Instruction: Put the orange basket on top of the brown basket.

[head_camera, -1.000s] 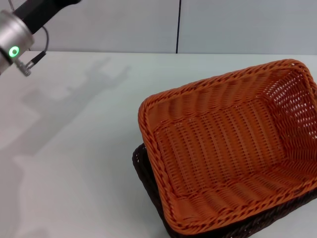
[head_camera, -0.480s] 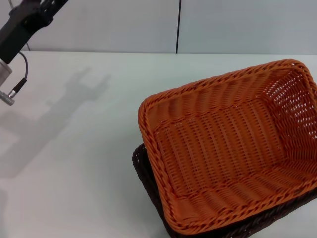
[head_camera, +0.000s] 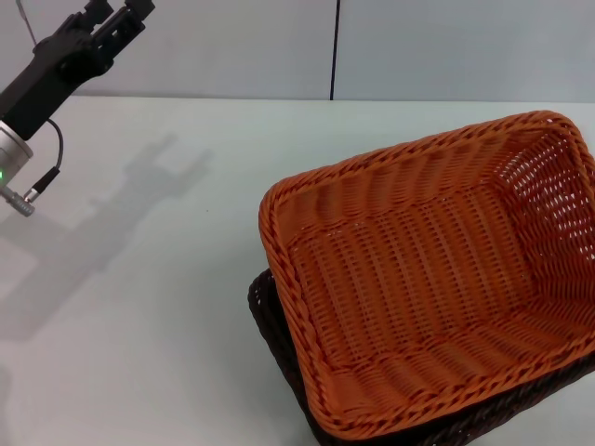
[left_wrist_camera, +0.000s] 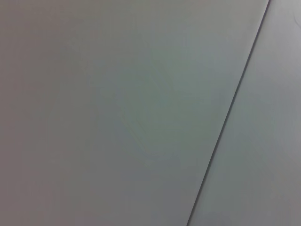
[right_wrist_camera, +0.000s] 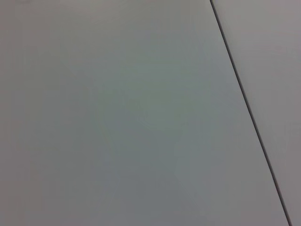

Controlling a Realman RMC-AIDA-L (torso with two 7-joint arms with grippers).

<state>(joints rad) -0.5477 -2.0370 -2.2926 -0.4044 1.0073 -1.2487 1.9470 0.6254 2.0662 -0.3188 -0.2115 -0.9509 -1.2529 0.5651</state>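
In the head view the orange basket [head_camera: 428, 279] rests on top of the brown basket [head_camera: 268, 327], nested in it at a slight tilt. Only the brown basket's dark rim shows, along the near left and bottom edges. My left gripper [head_camera: 119, 11] is raised at the far top left, well away from both baskets, with its fingers apart and empty. The right gripper is out of view. Both wrist views show only a plain grey wall with a dark seam.
The white table [head_camera: 158, 307] stretches to the left of the baskets. A grey wall panel [head_camera: 232, 46] with a vertical seam stands behind the table. The left arm's silver wrist [head_camera: 11, 149] hangs over the table's far left edge.
The left arm has pulled back and come down a little, bringing its gripper into view at the top left. Its shadow on the table shifted. The baskets have not moved.
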